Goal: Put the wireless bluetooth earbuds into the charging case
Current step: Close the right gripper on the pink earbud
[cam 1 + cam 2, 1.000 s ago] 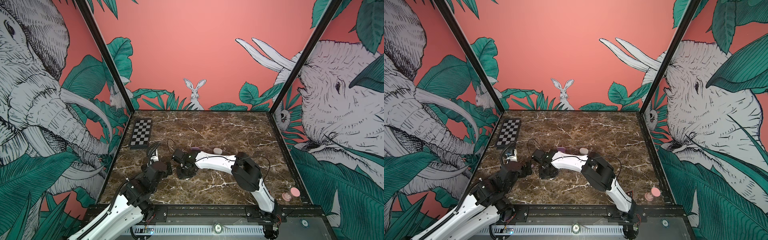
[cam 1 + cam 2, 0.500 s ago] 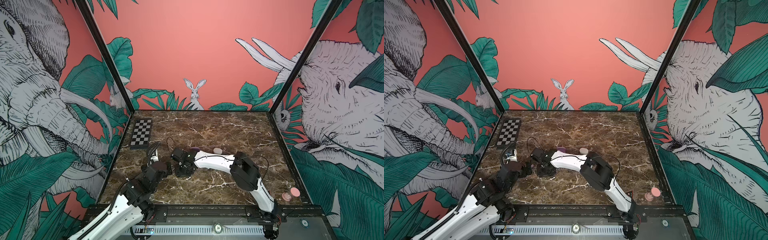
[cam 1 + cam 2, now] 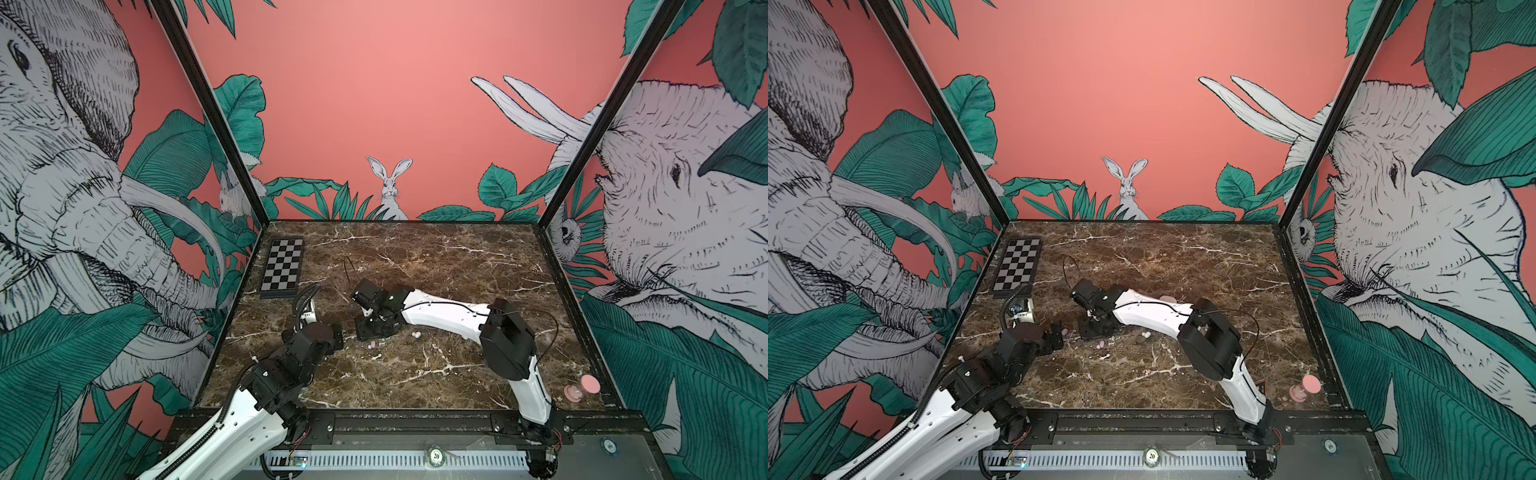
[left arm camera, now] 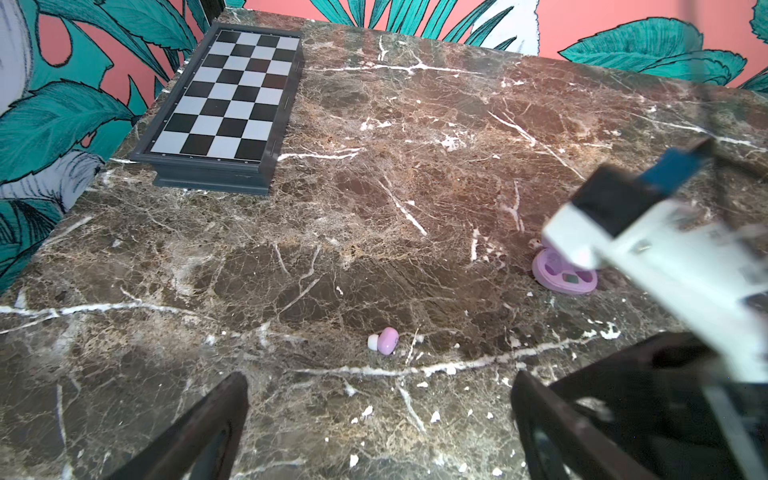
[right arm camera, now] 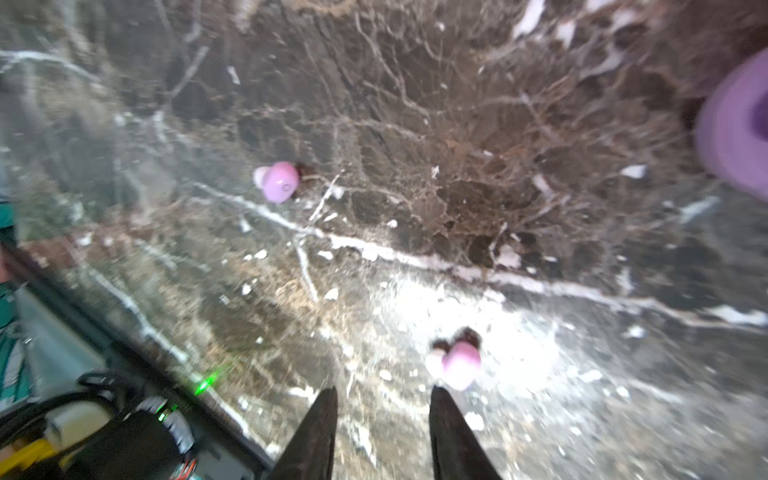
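Two robot arms over a brown marble tabletop (image 3: 415, 386), walled on three sides. Left gripper (image 4: 376, 419) is held spread wide & empty, well above the marble, w/ a lilac earbud (image 4: 384, 340) lying just ahead of the gap; prob. lined up for a pick. Right gripper (image 5: 384, 432) is held partly parted, nothing pinched; a nearer bud (image 5: 457, 365) lies just beside one fingertip, a farther bud (image 5: 277, 181) well ahead. Which matches the left's cannot be told. Lilac charging case (image 4: 565, 276) is set open, wells up, part-hidden by the right arm (image 4: 665, 270). White earbuds (image 3: 415, 334) lie near its forearm. Grippers are crowded mid-table; open marble is seen toward the back. Chessboard (image 4: 224, 108) is set at the far-left corner, well apart.
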